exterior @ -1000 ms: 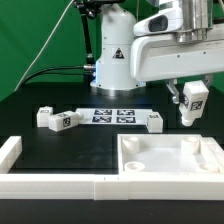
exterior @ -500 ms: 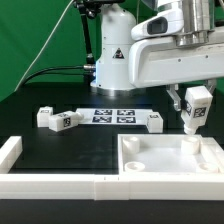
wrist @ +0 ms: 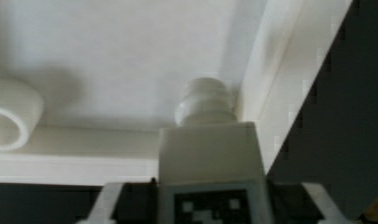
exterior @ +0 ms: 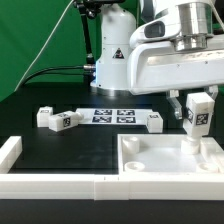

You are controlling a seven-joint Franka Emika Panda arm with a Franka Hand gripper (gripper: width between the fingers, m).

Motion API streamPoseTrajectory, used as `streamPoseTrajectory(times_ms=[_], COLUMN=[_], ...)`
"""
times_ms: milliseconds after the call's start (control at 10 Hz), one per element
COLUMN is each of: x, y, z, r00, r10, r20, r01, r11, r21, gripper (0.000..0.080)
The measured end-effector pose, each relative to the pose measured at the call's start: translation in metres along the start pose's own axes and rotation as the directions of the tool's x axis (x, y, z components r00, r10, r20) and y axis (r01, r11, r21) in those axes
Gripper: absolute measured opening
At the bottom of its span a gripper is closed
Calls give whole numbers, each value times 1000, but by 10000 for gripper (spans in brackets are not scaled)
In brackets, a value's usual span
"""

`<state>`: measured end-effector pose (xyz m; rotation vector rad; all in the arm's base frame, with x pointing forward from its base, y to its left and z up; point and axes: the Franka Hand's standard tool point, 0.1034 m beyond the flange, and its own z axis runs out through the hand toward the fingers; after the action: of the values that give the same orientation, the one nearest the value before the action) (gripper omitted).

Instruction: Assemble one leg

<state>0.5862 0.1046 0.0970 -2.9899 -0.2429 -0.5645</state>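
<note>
Altogether four legs show: one leg [exterior: 200, 120] stands upright, gripped between the fingers of the pincer [exterior: 199, 108], over the far corner of the panel [exterior: 160, 165] on the exterior view's right. Three spare legs [exterior: 45, 117] [exterior: 65, 122] [exterior: 153, 121] lie on the desk [exterior: 90, 145] beyond the panel. One marker board [exterior: 112, 115] lies among them. The arm [exterior: 170, 50] hangs at a slant over the panel. In the wrist view, the leg's peg [wrist: 204, 100] points at the panel floor just beside its rim.

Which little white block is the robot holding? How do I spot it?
Find the big flat white panel at the exterior view's right. Over its far corner there, the leg stands upright in the robot's fingers. The other three blocks lie loose on the black table; only this one is held.
</note>
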Motion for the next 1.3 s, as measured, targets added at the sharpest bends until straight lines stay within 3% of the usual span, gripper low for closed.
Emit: streamPoseTrajectory(times_ms=[100,200,600,1000,1300], x=[13,4,5,24,22], y=[5,2,2,4,0], z=[-1,6,9,16,24], r00=[989,991,992,991,992], r10=[-25,-28,-26,-21,-22], r20=[-148,-131,-123,-133,-127], r01=[21,25,24,18,21], r11=[999,999,999,1000,1000], r21=[-30,-26,-25,-20,-17], gripper=[288,288,288,288,288])
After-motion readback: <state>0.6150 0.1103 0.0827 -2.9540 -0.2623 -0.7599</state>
